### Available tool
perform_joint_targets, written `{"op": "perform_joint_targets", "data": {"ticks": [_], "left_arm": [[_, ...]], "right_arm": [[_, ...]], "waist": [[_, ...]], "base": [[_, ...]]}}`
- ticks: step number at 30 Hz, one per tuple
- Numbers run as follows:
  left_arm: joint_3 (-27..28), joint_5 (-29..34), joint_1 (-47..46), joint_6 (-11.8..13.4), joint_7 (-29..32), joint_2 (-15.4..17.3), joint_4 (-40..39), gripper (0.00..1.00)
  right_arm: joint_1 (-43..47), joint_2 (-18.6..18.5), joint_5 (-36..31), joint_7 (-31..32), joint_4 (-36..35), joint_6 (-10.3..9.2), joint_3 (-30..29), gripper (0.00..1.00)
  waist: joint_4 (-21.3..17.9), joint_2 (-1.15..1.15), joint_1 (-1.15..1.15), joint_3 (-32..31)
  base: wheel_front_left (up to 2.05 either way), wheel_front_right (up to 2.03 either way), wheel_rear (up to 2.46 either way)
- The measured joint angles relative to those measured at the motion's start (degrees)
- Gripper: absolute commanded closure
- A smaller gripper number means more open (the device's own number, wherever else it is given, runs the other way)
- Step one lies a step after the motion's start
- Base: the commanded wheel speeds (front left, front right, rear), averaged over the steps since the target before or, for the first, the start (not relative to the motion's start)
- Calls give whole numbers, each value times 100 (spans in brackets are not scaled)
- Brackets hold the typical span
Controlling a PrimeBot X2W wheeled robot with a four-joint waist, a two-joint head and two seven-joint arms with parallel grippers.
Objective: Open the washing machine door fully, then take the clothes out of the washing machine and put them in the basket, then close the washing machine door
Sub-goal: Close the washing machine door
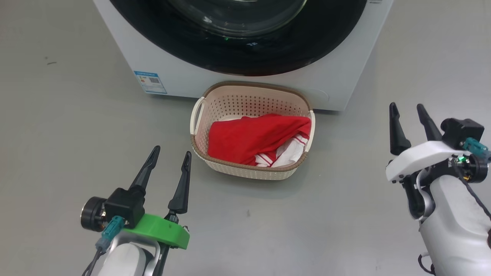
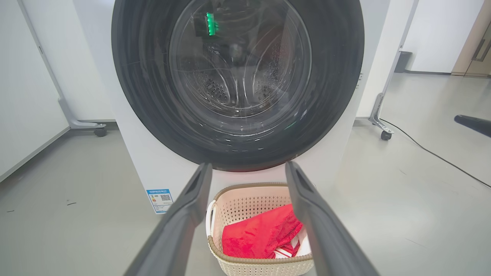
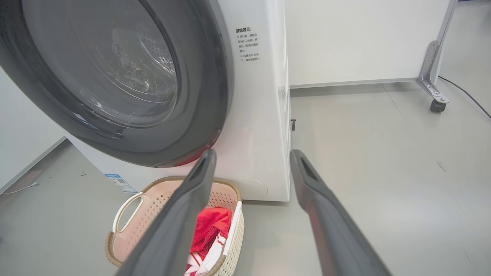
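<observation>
clothes [image 1: 249, 138] in basket [image 1: 245, 171], door [image 1: 172, 42] shut

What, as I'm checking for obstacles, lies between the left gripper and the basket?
Only bare grey floor, seen in the head view between the left gripper and the basket.

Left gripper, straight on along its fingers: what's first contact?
Probably the big white washing machine's front just below the round glossy black door, above the cream perforated basket; depth unclear.
</observation>
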Motion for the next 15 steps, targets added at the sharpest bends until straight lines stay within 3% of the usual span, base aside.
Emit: {"op": "perform_joint_targets", "data": {"ticks": [15], "left_arm": [[192,0,450,-49,0,123,248,0]], "right_arm": [[1428,261,-198,0,-949,-218,-366,0]], "waist": [[-784,0,-1,-713]], "base": [[0,0,0]]}}
